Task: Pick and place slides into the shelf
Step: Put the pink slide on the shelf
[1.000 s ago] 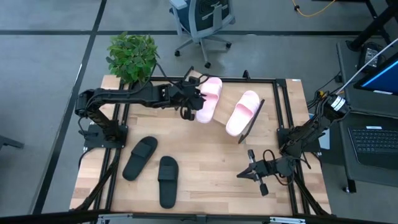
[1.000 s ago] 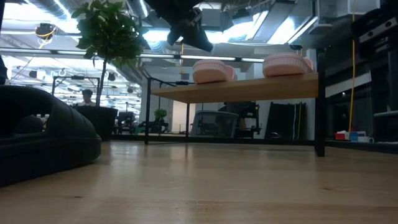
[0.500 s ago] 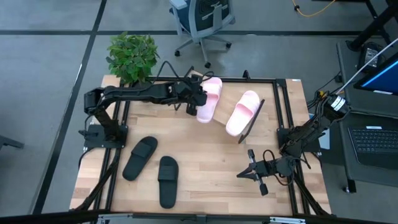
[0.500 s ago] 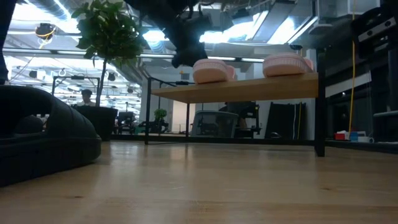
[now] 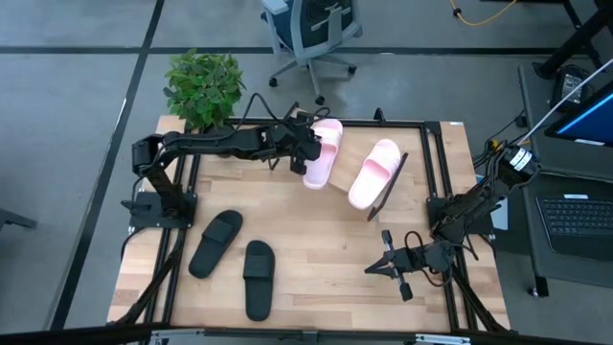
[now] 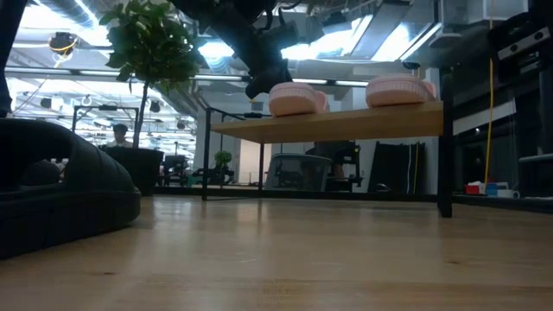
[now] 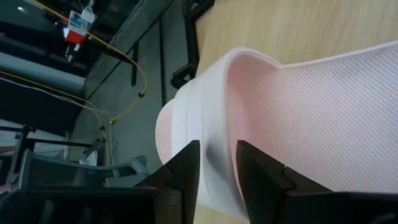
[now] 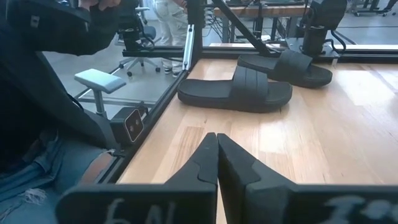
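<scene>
Slides, four in all: two pale pink, two black. First pink slide (image 5: 323, 153) lies on the shelf (image 5: 388, 185), a slanted light-wood board on thin black legs at the far middle of the worktop (image 5: 326, 259); second pink slide (image 5: 374, 172) lies on the same shelf, just beside the first and nearer the right arm's side. In the low view both pink slides (image 6: 292, 98) (image 6: 399, 90) sit on top of the board (image 6: 346, 123), apart from each other. First black slide (image 5: 215, 242) and second black slide (image 5: 259, 279) lie flat on the worktop near its front left, close together but not touching, well apart from the shelf. Left hand (image 5: 306, 150): arm stretched across the far edge, at the first pink slide; in the left wrist view its two fingers (image 7: 185, 168) stand narrowly apart around the raised pale rim of that slide (image 7: 292, 118), not yet gripping it. Right hand (image 5: 375, 269): low over the worktop at the front right, fingers pressed together, holding nothing; the right wrist view shows the black slides (image 8: 236, 88) (image 8: 285, 66) ahead of it. Potted plant (image 5: 201, 88) at the far left corner.
</scene>
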